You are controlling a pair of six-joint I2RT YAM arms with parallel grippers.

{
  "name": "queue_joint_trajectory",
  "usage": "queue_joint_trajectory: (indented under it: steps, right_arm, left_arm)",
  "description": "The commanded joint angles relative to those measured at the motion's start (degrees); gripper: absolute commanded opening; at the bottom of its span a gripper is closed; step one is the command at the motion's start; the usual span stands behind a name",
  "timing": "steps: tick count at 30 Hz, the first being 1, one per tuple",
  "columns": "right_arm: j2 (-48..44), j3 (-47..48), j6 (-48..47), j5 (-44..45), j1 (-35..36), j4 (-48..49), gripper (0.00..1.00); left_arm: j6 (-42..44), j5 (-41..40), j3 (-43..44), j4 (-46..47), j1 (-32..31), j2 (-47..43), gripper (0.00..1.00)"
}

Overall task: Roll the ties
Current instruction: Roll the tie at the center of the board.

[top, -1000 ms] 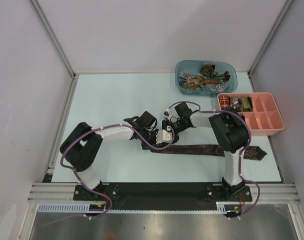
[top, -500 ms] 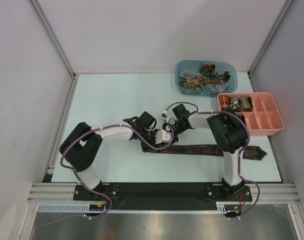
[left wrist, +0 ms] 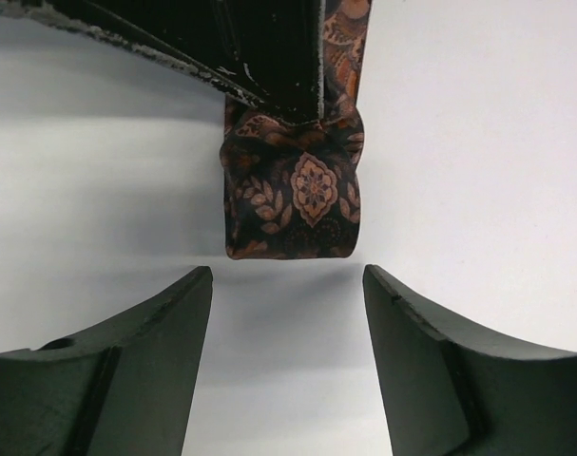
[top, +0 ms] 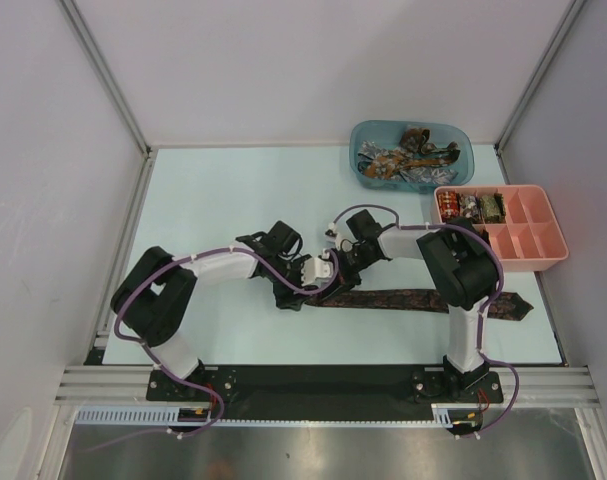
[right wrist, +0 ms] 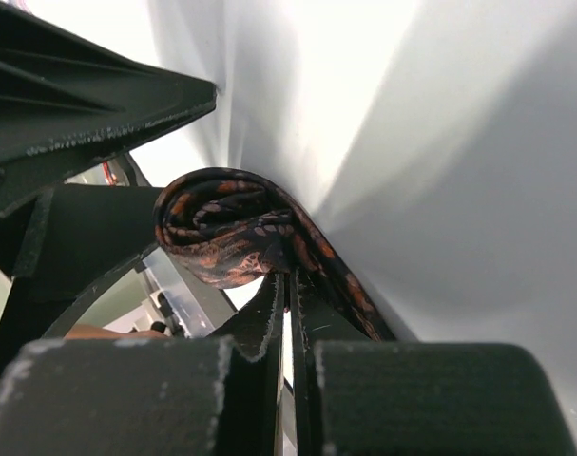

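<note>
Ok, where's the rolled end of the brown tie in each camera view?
Top external: the brown tie lies across the near table, its rolled end at the left, mostly hidden under the grippers.
Left wrist: the rolled end sits upper centre, beyond the open left gripper.
Right wrist: the rolled end sits centre-left, at the right gripper tips.
Shared landmark: the right gripper, dark, on the rolled end.

The tie (top: 403,299) lies before tub (top: 466,160) and tray (top: 531,241).

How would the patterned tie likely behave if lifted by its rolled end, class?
Probably floppy: the tie lies flat and limp along the table. Its rolled end looks soft and creased, so it may unwind once released. It seems thin, so likely light.
</note>
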Motion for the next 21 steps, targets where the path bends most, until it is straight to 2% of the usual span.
queue_joint_trajectory:
  steps: [1, 9, 16, 21]
  right_arm:
    - [-0.88, -1.11, -4.0, 7.23, 0.11, -5.13, 0.0]
    - [0.7, -0.23, -4.08, 6.09, -0.59, -5.66, 0.0]
    - [1.31, -0.06, -4.44, 5.03, -0.59, -6.1, 0.0]
    - [2.11, 0.3, -4.35, 4.06, -0.68, -6.02, 0.0]
  left_arm:
    - [0.14, 0.36, 3.6, -0.92, -1.2, 1.35, 0.7]
    - [1.02, -0.78, 6.33, -1.97, -4.01, 3.55, 0.66]
    - [1.38, 1.58, 7.12, -1.71, -5.33, 2.14, 0.46]
    - [-0.2, 1.94, 9.84, -1.18, -7.62, 3.1, 0.45]
